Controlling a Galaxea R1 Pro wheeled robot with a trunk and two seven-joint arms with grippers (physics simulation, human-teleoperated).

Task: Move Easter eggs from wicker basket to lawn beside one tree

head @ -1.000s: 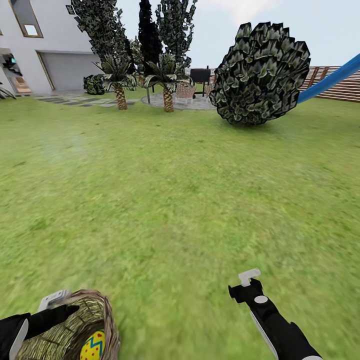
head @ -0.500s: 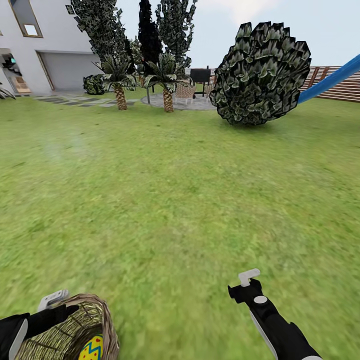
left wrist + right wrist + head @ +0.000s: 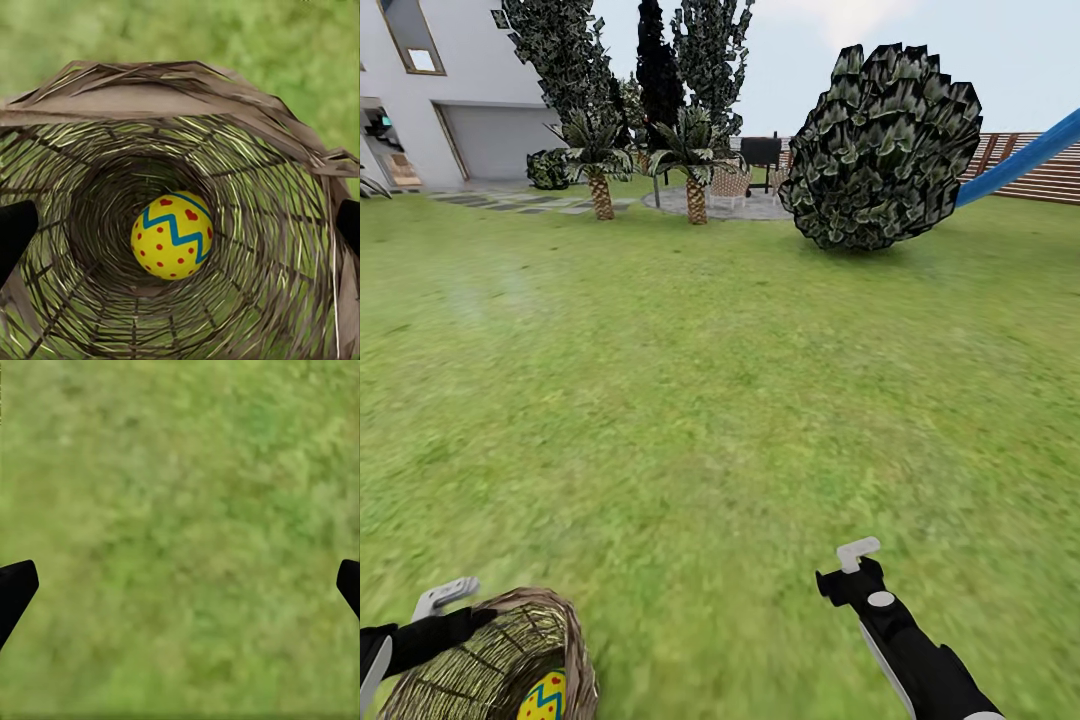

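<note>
Your left tool [image 3: 445,598] hangs at the wicker basket [image 3: 180,97] rim, fingers apart, grasping nothing; your right tool [image 3: 180,577] is spread over bare lawn [image 3: 720,400]. One Easter egg [image 3: 173,235] lies at the basket bottom. Extraction has not begun: reach deep, centred, clear of the weave.

Left arm: low at the near left, reaching forward; left gripper [image 3: 180,225] has its fingers [image 3: 15,232] spread wide.
Right arm: near right, extended forward; right gripper [image 3: 180,585] fingers [image 3: 15,585] wide apart.
</note>
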